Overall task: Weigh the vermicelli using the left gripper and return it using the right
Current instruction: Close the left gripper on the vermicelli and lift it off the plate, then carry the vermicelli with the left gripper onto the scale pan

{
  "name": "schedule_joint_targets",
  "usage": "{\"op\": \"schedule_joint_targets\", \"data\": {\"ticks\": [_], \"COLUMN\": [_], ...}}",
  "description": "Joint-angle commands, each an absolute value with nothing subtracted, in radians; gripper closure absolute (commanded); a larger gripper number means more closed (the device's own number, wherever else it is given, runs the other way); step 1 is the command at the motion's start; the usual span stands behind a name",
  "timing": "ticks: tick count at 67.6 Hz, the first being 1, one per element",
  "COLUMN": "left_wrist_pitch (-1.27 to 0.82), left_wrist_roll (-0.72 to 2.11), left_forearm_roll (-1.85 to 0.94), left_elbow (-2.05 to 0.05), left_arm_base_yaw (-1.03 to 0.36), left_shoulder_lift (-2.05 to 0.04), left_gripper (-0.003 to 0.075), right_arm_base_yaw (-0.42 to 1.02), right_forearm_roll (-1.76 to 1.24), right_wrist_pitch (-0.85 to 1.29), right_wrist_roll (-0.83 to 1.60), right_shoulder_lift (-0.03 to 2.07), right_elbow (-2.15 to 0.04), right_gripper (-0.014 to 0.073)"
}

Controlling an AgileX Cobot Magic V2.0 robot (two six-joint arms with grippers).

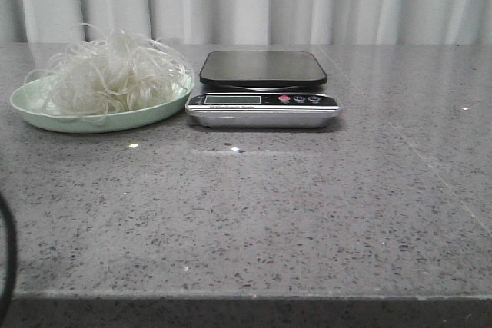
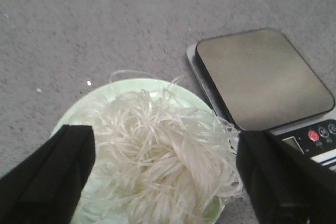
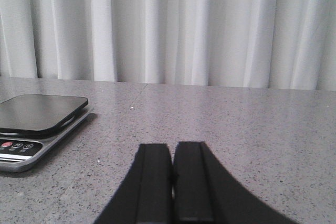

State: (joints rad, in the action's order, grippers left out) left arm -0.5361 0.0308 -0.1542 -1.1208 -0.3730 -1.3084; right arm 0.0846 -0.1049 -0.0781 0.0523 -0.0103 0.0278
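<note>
One of everything on the grey speckled stone table (image 1: 254,213): one fluffy clump of thin, curly, translucent white vermicelli (image 1: 108,74), one pale green round plate (image 1: 46,117) under it, one silver kitchen scale with a black square platform (image 1: 263,68). Two grippers, both seen only from their own wrist cameras.

The vermicelli is a loose, springy tangle, glossy strands looping every way, a few stray curls poking out past the plate's rim and up above the heap. It sits piled on the plate, and it is roughly as wide as the scale's platform beside it.

The left gripper (image 2: 165,177) hangs over the plate with its black fingers (image 2: 50,174) spread wide, one on each side of the heap. The clump lies right between the jaws and below them; I cannot tell whether the tips touch any strands. The scale's platform, bare, lies just outside one finger, past the plate's edge.

The right gripper (image 3: 172,182) has its two black fingers pressed together, nothing between them. It sits low over bare table, the scale off to one side of the jaws and ahead, well apart from them. White pleated curtain (image 3: 173,24) hangs behind the table.
</note>
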Motion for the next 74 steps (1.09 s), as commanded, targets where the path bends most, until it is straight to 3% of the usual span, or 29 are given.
{"op": "schedule_joint_targets", "data": {"ticks": [1,27,32,38,45,51,59,74], "left_wrist_pitch": [-0.604,-0.925,-0.955,-0.968,-0.986,-1.021,-1.046,-0.993], "left_wrist_roll": [0.020,0.020,0.020,0.020,0.020,0.027,0.027,0.030], "left_forearm_roll": [-0.206,-0.213,-0.204,-0.193,-0.193,-0.199,-0.216,-0.238], "left_elbow": [-1.254,-1.488,-1.511,-1.543,-1.599,-1.677,-1.811,-1.987], "left_arm_base_yaw": [-0.381,-0.381,-0.381,-0.381,-0.381,-0.383,-0.395,-0.477], "left_shoulder_lift": [-1.409,-1.718,-1.739,-1.748,-1.745,-1.745,-1.745,-1.760], "left_gripper": [0.0109,0.0126,0.0167,0.0335,0.0618,0.0558,0.0596,0.0594], "right_arm_base_yaw": [0.078,0.078,0.078,0.078,0.078,0.078,0.078,0.078], "right_forearm_roll": [-0.095,-0.095,-0.095,-0.095,-0.095,-0.095,-0.095,-0.095], "right_wrist_pitch": [-0.160,-0.160,-0.160,-0.160,-0.160,-0.160,-0.160,-0.160], "right_wrist_roll": [0.060,0.060,0.060,0.060,0.060,0.060,0.060,0.060], "right_shoulder_lift": [-0.027,-0.027,-0.027,-0.027,-0.027,-0.027,-0.027,-0.027], "right_elbow": [0.020,0.020,0.020,0.020,0.020,0.020,0.020,0.020], "right_gripper": [0.0436,0.0436,0.0436,0.0436,0.0436,0.0436,0.0436,0.0436]}}
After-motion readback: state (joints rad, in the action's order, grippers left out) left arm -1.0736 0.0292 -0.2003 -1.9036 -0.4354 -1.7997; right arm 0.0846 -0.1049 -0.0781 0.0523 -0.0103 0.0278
